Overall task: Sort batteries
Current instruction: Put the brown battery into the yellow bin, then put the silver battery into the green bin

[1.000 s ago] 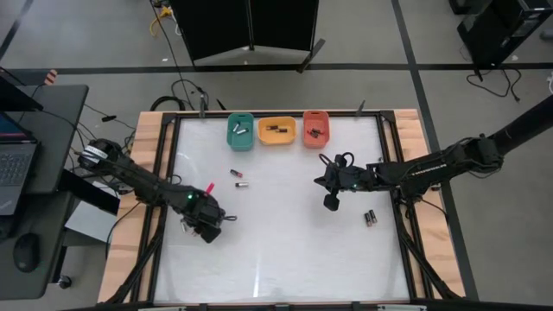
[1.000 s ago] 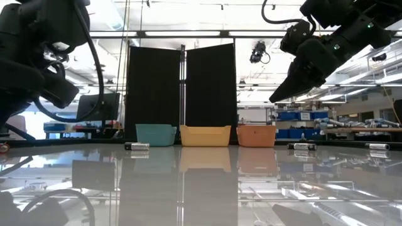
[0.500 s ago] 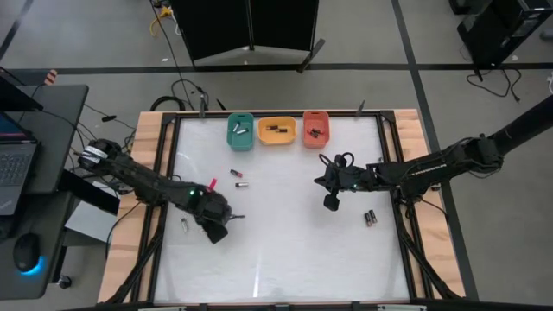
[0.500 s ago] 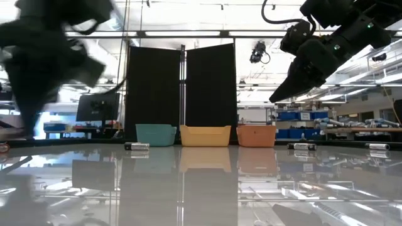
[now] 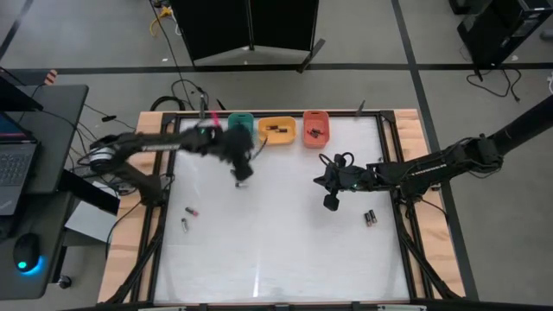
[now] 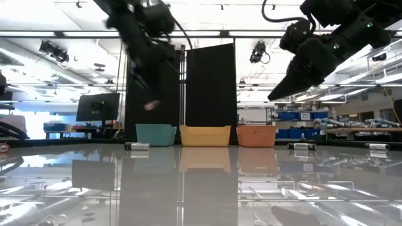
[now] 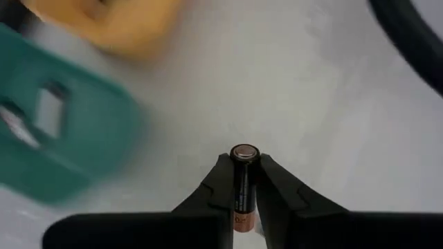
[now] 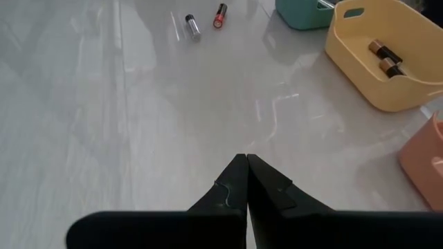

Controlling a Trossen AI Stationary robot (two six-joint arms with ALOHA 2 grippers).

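Note:
My left gripper (image 5: 243, 175) hangs above the table just near of the green tray (image 5: 241, 130) and is shut on a dark battery with a copper band (image 7: 243, 181); in the low view the left gripper (image 6: 149, 104) sits above tray height. My right gripper (image 5: 331, 203) hovers shut over the table's right half, touching nothing. Loose batteries lie flat on the table: two by the left edge (image 5: 188, 217), a dark pair (image 5: 371, 218) near the right edge, and two more (image 8: 205, 21) in the right wrist view. The orange tray (image 5: 276, 130) holds batteries (image 8: 385, 58). My left gripper pinches the battery by its sides between the two fingers (image 7: 220, 185). The battery lies along the fingers, and its round end cap (image 7: 243, 152) points out past the fingertips. It is lifted clear of the table.
The green, orange and red trays (image 5: 316, 128) stand in a row at the far edge. A raised dark frame and wooden border (image 5: 149, 173) run around the white tabletop. The middle and near part of the table (image 5: 276, 250) is bare.
My left arm has swung fast from the near-left part of the table up and toward the far edge, ending beside the green tray. A dark battery with a reddish end by the left edge, covered by the arm before, now shows.

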